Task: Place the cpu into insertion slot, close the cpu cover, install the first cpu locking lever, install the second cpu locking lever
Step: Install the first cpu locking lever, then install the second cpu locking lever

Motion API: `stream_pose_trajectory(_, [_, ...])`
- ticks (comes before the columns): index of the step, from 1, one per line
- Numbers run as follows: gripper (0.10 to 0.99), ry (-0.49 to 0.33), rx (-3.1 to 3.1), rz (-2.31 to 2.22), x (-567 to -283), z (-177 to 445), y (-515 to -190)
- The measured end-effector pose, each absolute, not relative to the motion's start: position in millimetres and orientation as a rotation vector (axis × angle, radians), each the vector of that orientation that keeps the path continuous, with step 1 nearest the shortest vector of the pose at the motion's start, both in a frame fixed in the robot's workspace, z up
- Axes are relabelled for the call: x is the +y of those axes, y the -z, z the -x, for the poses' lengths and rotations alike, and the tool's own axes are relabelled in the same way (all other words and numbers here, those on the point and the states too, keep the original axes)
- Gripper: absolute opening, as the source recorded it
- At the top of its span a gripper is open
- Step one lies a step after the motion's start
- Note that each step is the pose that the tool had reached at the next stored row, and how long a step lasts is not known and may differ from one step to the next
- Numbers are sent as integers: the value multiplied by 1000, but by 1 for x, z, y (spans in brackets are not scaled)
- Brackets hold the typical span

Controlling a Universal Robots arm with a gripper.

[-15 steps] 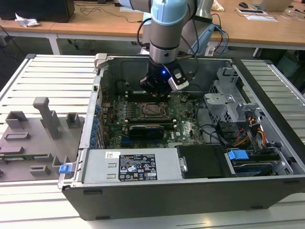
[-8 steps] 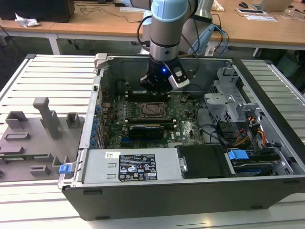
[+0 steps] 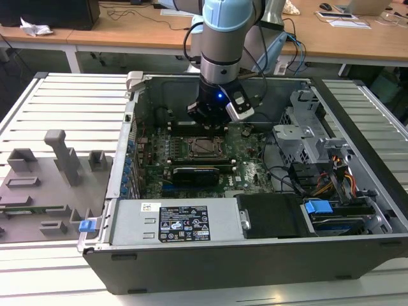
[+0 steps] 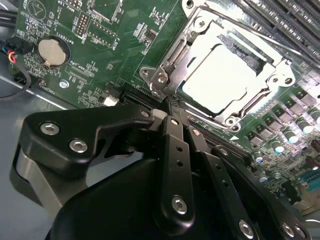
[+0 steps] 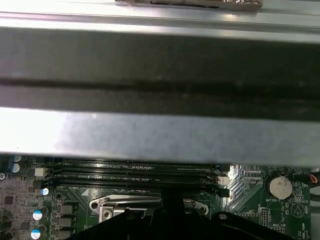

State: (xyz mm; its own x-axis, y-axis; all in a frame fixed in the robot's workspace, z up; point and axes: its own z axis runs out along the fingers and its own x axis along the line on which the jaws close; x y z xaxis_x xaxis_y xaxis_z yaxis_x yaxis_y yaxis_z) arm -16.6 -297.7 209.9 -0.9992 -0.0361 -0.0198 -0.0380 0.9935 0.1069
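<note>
**Gripper poised at the socket's edge, chip already seated**

The cpu lies flat in the insertion slot, its pale metal top showing through the window of the cpu cover, which is folded down over it. The slot sits near the middle of the motherboard, just beside the long memory slots.

In the second wrist view the gripper has its jaws drawn together with nothing visibly between them (only a sliver of gap, if any), the tips just beside the socket corner and its silvery hardware; the chip lies straight beyond them.

The exterior view shows the arm standing upright over the open computer case. The first wrist view adds the memory slots running crosswise behind the socket.
</note>
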Motion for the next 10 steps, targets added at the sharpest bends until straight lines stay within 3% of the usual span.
stream_pose_trajectory(10, [102, -168, 3119, 58, -306, 17, -210])
